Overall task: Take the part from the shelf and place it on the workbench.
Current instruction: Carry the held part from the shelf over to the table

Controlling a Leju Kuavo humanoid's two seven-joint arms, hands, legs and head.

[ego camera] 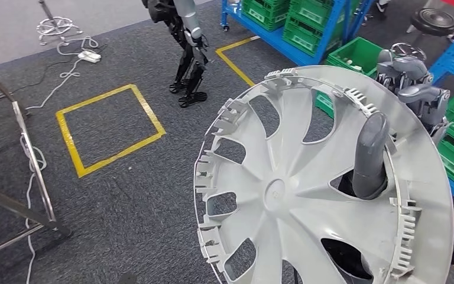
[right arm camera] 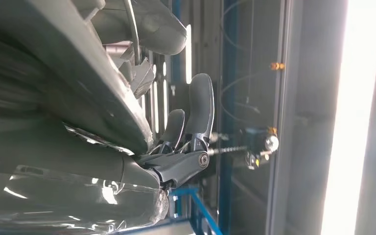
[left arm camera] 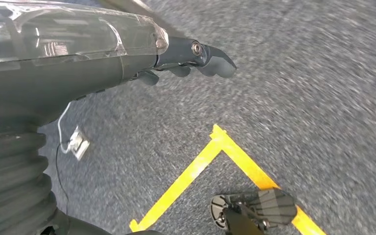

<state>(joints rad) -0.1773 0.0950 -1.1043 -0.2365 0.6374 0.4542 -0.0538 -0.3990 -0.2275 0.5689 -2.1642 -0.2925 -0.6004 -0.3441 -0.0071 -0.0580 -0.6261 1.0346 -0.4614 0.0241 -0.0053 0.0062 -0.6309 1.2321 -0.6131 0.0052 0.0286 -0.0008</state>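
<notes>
Blocking green crates, wheel cover, yellow floor square

Your round pale-grey plastic wheel cover looks matt and scuffed; coarse dark-grey carpet floor; glossy green plastic crates.

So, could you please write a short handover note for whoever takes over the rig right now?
Right hand: holds the wheel cover, thumb through one opening, cover raised in front of the head camera.
Left hand: holds nothing, hanging over grey carpet with yellow floor tape.
Done: part is off the shelf; blue shelves with green crates stand behind.
Left: carry it to the workbench and set it down.
</notes>
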